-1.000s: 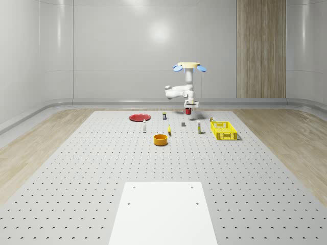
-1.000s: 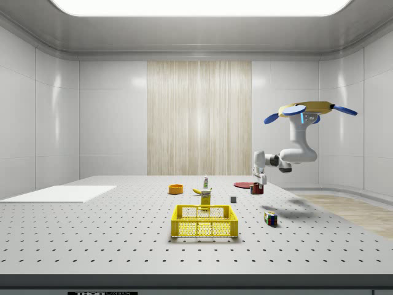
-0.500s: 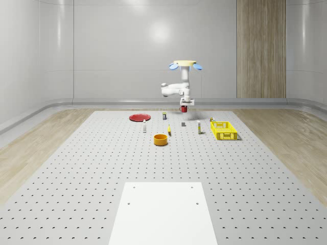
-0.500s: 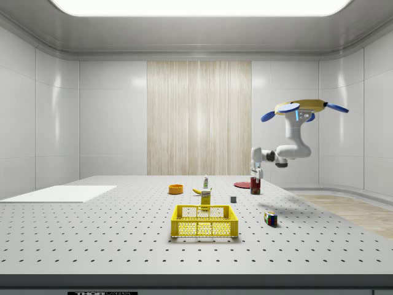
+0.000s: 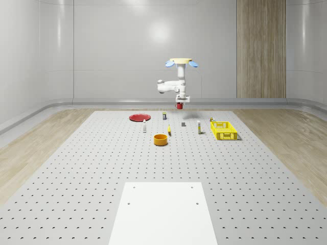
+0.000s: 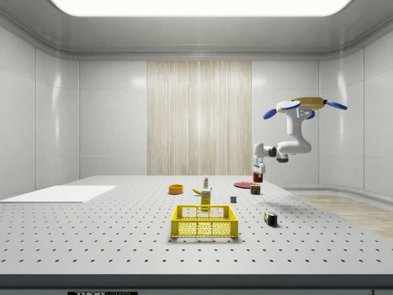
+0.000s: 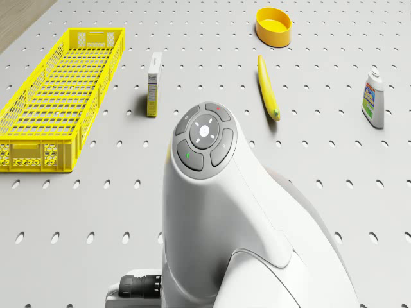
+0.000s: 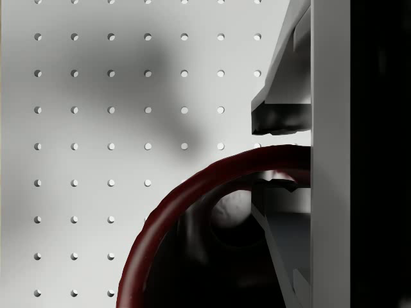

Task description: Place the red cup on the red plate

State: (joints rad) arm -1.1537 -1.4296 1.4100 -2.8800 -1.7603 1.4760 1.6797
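Hanging from gripper, small dark-red cup, rim pinched, airborne

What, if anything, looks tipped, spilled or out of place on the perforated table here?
Nothing stands out. The claw grips the dark red cup by its rim, carried in the air under the hovering drone. The flat red plate lies on the table, bare.

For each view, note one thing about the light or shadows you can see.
Whole-scene view: soft glare patch on the back wall. Side view: bright ceiling panel. Wrist view: blurry shadow on the table beside the red cup. Drone view: even light, faint shadows.
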